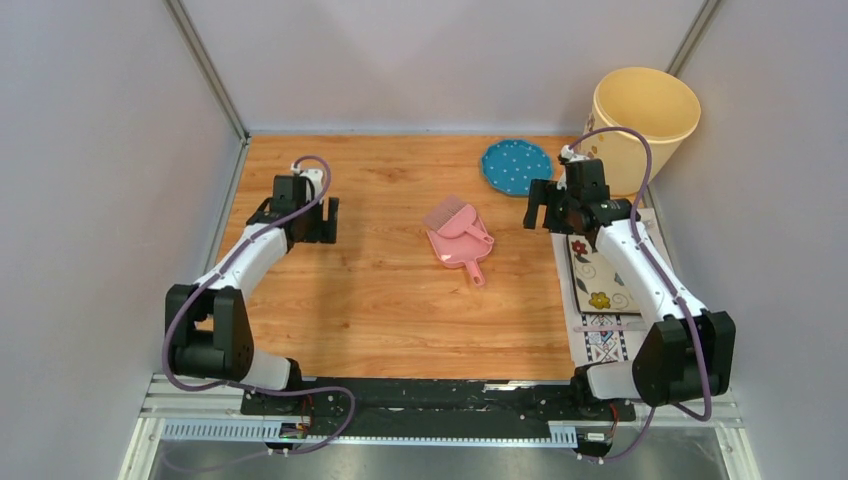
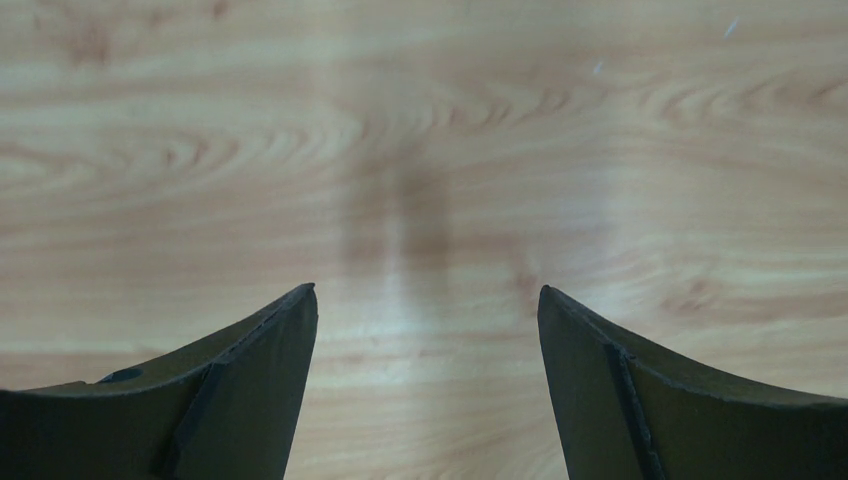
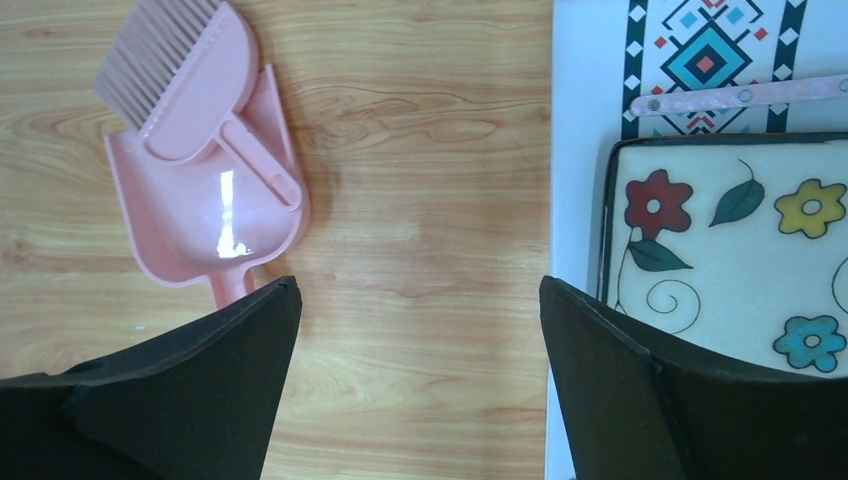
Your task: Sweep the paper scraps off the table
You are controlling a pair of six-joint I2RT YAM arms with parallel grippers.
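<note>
Fingers point(image 2: 250, 380) of the left gripper point(image 1: 318, 222) are standing wide apart, gripping nothing, and hovering over bare wood on the left side of the table point(image 1: 380, 310). Fingers point(image 3: 180, 390) of the right gripper point(image 1: 552, 208) are likewise spreading wide and empty, hanging over the table's right part at the edge of the white patterned placemat point(image 1: 603, 335). Between both grippers, mid-table, the pink dustpan point(image 1: 462, 243) is lying with the pink brush point(image 1: 447, 213) resting in it. Where the paper scraps are lying cannot be told.
</note>
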